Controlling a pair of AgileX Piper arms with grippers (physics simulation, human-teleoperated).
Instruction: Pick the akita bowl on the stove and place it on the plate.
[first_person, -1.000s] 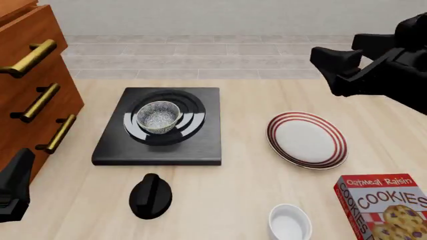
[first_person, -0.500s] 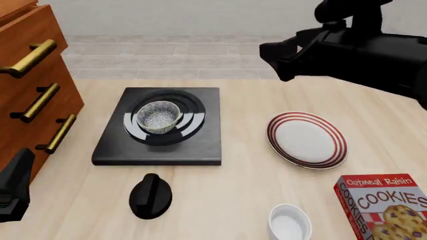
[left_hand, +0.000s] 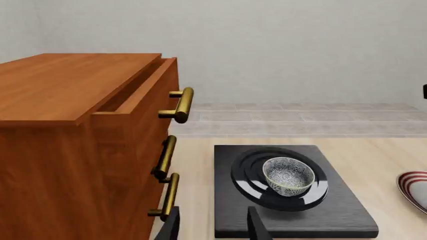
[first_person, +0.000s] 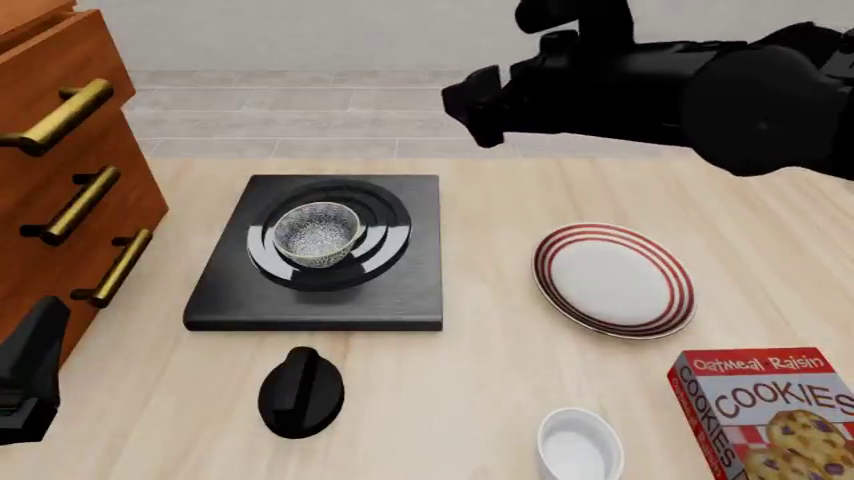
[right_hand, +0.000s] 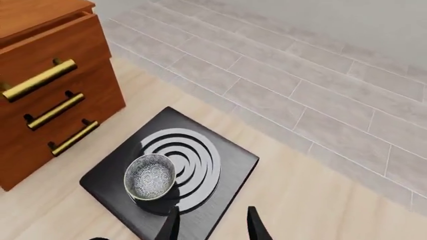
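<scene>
Surface (first_person: 467, 400): pale wood-grain top; it carries everything I work with, and its far edge meets the floor strip at 12 o'clock.
Room: grey tiled floor (first_person: 360, 110) beyond the surface, plain pale wall behind it.
Stove (first_person: 320, 262): flat black slab at about 10 o'clock from the surface's middle, glossy rings toward its far half.
Akita bowl (first_person: 318, 232): upright on the stove's rings, speckled inside showing, nothing touching it.
Plate (first_person: 613, 279): red-striped, white middle, at 3 o'clock from the stove and well apart from it.
Knob (first_person: 300, 392): black, round, at 6 o'clock from the stove, just off its near edge.
Dresser (first_person: 60, 170): wooden, brass handles, at 9 o'clock beside the stove; top drawer slightly out in my left wrist view.
Cup (first_person: 579, 446): plain white, at 6 o'clock from the plate.
Cookie box (first_person: 767, 412): red, at 5 o'clock from the plate.
My right hand (right_hand: 211, 224): high over the far edge at 1 o'clock from the stove, fingers parted, holding nothing.
My left hand (left_hand: 212, 226): low at 8 o'clock by the dresser, fingers parted, holding nothing.
</scene>
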